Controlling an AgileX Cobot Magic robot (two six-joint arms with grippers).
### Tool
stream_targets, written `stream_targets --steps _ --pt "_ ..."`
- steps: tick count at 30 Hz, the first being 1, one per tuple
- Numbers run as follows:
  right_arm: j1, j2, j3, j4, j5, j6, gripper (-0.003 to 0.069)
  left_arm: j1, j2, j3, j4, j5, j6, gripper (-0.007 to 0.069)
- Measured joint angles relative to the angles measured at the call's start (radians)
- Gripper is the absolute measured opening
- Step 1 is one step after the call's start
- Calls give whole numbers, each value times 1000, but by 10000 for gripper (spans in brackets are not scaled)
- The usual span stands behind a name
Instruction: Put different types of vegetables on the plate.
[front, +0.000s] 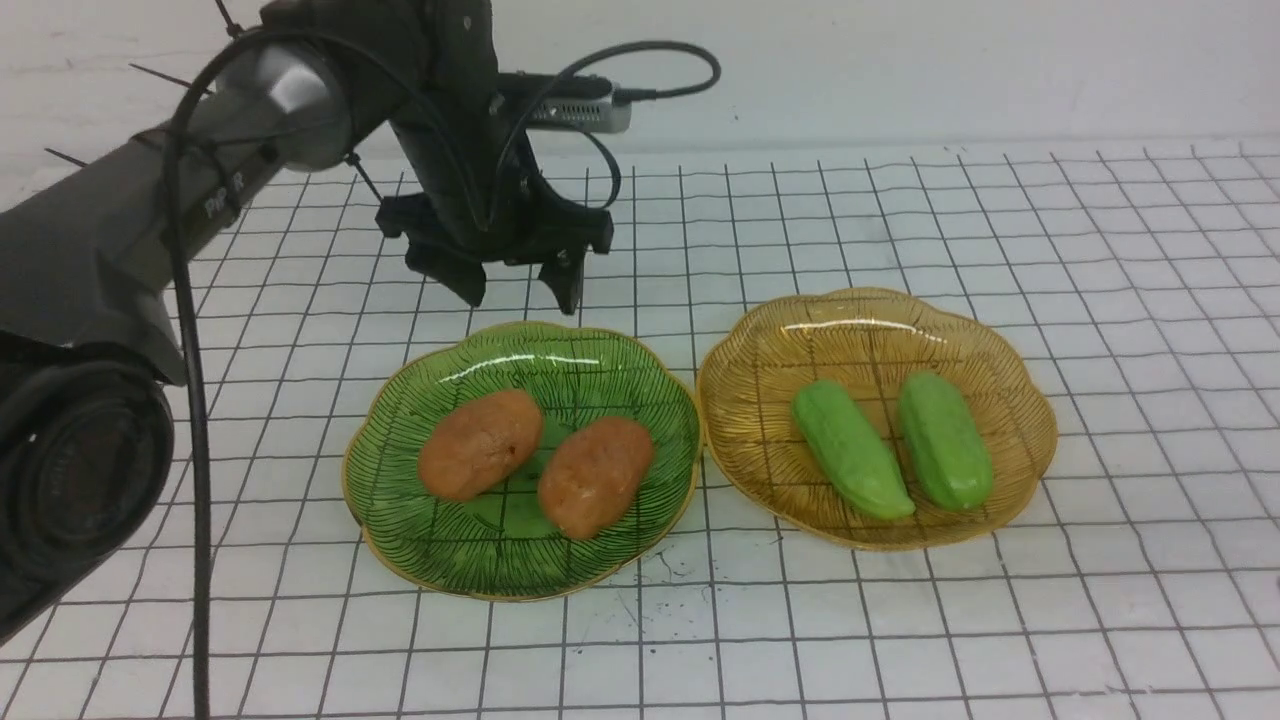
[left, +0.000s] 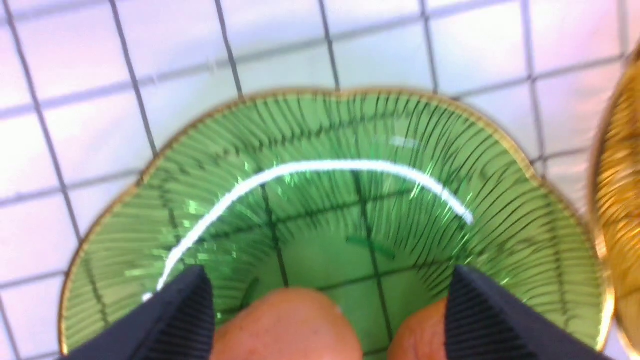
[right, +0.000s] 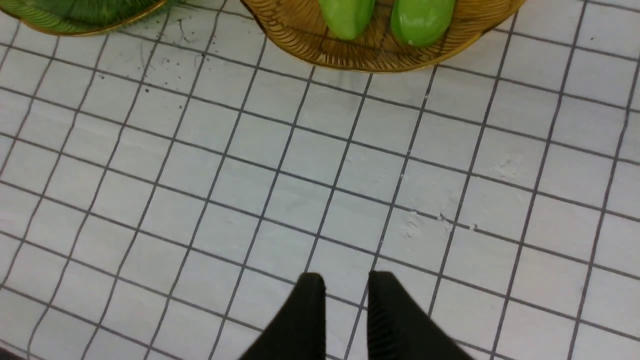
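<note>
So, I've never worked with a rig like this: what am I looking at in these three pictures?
It's a robot with two arms, each ending in a two-fingered gripper. The front view looks forward from between the arms; the other two come from cameras on the wrists.

On the grid-lined surface, a green scalloped plate carries two potato-like pieces. At its right, an amber scalloped plate carries two cucumber-like pieces.

Nothing is held: the left gripper is open above the green plate's far side, and the right gripper, seen only in its wrist view, has a narrow gap between its fingers.
</note>
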Motion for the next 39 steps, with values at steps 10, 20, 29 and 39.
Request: stream_targets --steps 10,20,29,39 --pt "0 -412 440 -1 -671 -84 -12 0 -1 -21 0 4 113 143" --pt "0 -424 540 2 -972 -86 -13 0 -25 -21 1 4 166 -8" --pt "-1 -424 540 2 -959 -86 -14 0 -48 -22 5 5 226 -8" --pt "-2 -509 605 2 -951 -80 -14 0 -238 -22 6 21 224 -8"
